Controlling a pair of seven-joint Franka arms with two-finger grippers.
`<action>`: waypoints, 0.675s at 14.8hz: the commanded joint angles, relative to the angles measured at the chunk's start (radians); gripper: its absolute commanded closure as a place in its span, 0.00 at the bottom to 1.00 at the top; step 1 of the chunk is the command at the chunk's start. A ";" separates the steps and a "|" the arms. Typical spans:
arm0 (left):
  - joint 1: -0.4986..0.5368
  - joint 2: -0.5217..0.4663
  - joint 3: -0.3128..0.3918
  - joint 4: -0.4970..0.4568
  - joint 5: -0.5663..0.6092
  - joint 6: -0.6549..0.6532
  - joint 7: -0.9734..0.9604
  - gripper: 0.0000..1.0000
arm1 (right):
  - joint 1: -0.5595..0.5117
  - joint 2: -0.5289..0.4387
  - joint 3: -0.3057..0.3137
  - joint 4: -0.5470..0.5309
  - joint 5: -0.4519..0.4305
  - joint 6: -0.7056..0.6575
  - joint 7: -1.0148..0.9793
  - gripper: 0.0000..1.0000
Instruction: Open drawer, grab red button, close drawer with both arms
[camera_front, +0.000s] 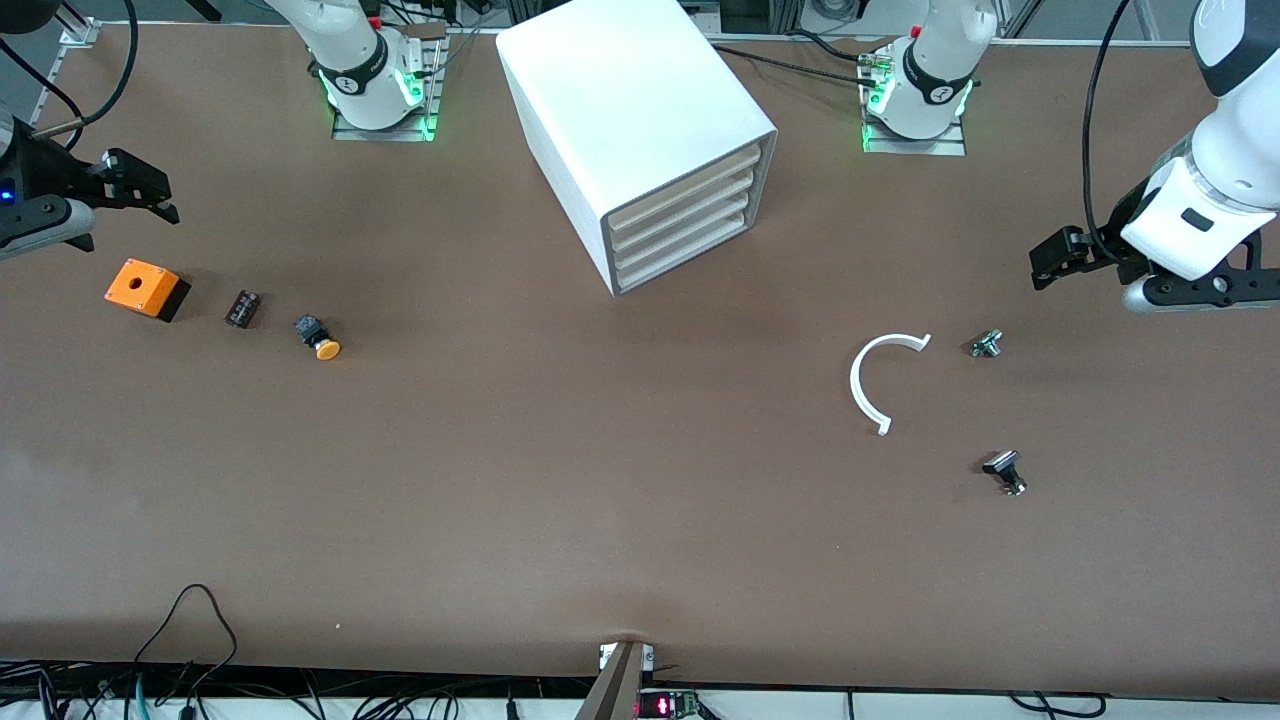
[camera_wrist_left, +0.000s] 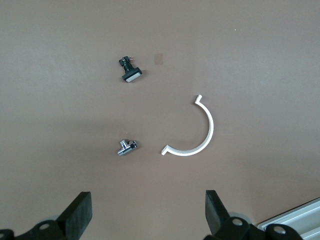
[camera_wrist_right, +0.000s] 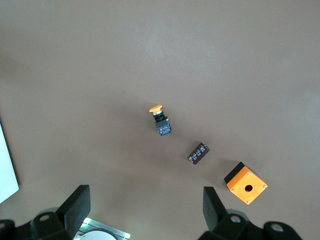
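Note:
The white cabinet (camera_front: 640, 120) stands between the arm bases, and its four cream-fronted drawers (camera_front: 688, 215) are all shut. The red-capped button is hidden. My left gripper (camera_front: 1047, 266) hangs open and empty over the table at the left arm's end; in the left wrist view (camera_wrist_left: 147, 216) nothing lies between its fingers. My right gripper (camera_front: 158, 195) hangs open and empty over the right arm's end, above the orange box; in the right wrist view (camera_wrist_right: 145, 212) it also holds nothing. Both are well apart from the cabinet.
An orange box (camera_front: 145, 288) (camera_wrist_right: 245, 189), a small black block (camera_front: 242, 308) (camera_wrist_right: 198, 152) and an orange-yellow-capped black button (camera_front: 318, 336) (camera_wrist_right: 160, 120) lie below the right gripper. A white C-shaped ring (camera_front: 880, 385) (camera_wrist_left: 195, 132), a silver part (camera_front: 986, 344) (camera_wrist_left: 126, 146) and a black part (camera_front: 1005, 470) (camera_wrist_left: 130, 70) lie near the left gripper.

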 joint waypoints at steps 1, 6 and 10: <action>-0.002 0.023 -0.002 0.042 0.027 -0.029 -0.003 0.00 | -0.004 -0.004 0.000 -0.003 -0.010 -0.007 0.007 0.00; -0.002 0.023 -0.005 0.042 0.027 -0.029 -0.003 0.00 | -0.005 0.024 -0.006 0.007 -0.013 0.004 0.007 0.00; -0.002 0.034 -0.007 0.041 0.018 -0.030 -0.003 0.00 | 0.001 0.091 -0.002 0.041 -0.012 0.005 0.005 0.00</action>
